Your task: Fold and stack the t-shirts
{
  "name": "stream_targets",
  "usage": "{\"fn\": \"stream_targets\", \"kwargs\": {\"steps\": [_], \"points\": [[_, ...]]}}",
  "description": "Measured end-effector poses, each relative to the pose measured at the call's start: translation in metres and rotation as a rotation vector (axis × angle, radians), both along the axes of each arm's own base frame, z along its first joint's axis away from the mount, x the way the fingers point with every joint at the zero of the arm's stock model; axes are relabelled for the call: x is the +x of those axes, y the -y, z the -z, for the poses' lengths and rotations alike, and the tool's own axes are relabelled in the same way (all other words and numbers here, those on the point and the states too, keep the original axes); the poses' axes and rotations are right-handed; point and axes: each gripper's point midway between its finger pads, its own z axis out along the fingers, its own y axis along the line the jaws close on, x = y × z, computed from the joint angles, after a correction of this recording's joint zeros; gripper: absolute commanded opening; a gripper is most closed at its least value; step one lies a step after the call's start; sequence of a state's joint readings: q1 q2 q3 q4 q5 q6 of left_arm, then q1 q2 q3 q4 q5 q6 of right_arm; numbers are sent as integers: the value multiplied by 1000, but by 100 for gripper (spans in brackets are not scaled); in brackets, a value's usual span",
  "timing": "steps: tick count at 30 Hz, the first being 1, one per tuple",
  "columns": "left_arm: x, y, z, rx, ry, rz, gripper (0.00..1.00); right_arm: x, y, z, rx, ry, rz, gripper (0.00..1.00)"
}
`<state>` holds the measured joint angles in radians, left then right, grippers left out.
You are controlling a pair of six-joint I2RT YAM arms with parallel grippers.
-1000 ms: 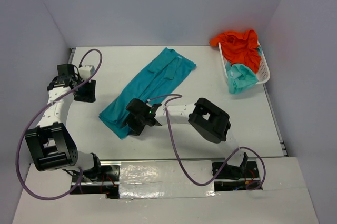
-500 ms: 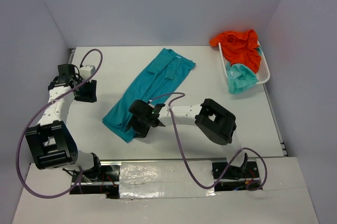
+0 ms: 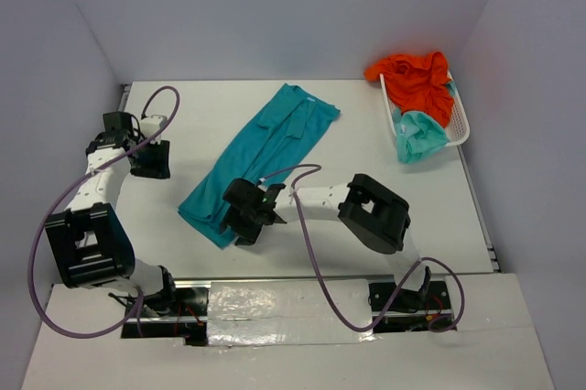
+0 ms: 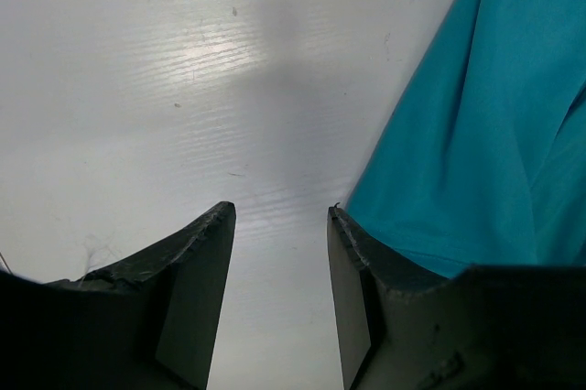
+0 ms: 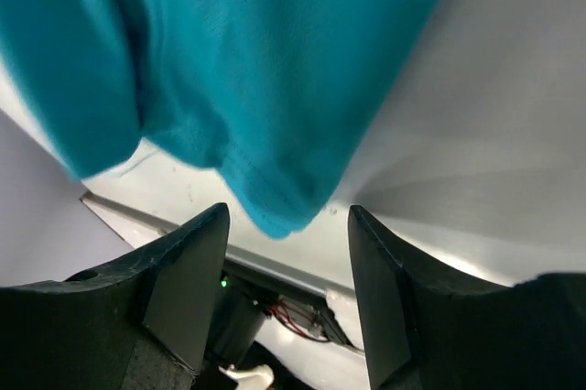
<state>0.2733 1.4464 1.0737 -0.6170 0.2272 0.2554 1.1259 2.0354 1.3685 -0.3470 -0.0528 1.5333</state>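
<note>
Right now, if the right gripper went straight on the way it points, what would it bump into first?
Most likely the teal t-shirt. Its corner sits right in front of the open right gripper. How close it is, the picture can't say for sure.

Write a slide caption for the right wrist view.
Open right gripper poised at a corner of the teal fabric t-shirt over the white table.
</note>
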Motion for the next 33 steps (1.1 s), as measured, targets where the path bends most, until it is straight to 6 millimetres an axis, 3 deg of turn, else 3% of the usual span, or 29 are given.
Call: {"fn": "stream_targets", "kwargs": {"steps": [4,7,8,13,17,19,22,24,27,30,33], "points": [[0,0,0,-1,1,1,57,0,-5,7,13,-26,20,50],[0,1,0,-3,1,2,57,0,-9,11,13,-36,20,9],[0,1,0,-4,2,5,57,-1,-10,15,12,-45,17,0],[1,8,-1,-30,13,54,56,-1,-5,18,48,-53,30,0],[5,24,-4,-35,39,157,55,-10,43,18,14,-43,30,0],[10,43,-5,3,59,266,56,-12,76,20,-6,-35,36,0],[17,101,-9,41,116,519,55,-15,125,22,-25,-22,32,0],[17,143,-18,41,169,696,53,-17,148,23,-25,-9,21,0],[15,198,-39,70,295,995,48,-23,171,24,-8,21,-24,0],[8,234,-51,175,421,1310,45,-31,190,25,21,47,-75,0],[-28,253,-40,216,482,1667,51,-35,203,25,40,81,-124,0]]}}
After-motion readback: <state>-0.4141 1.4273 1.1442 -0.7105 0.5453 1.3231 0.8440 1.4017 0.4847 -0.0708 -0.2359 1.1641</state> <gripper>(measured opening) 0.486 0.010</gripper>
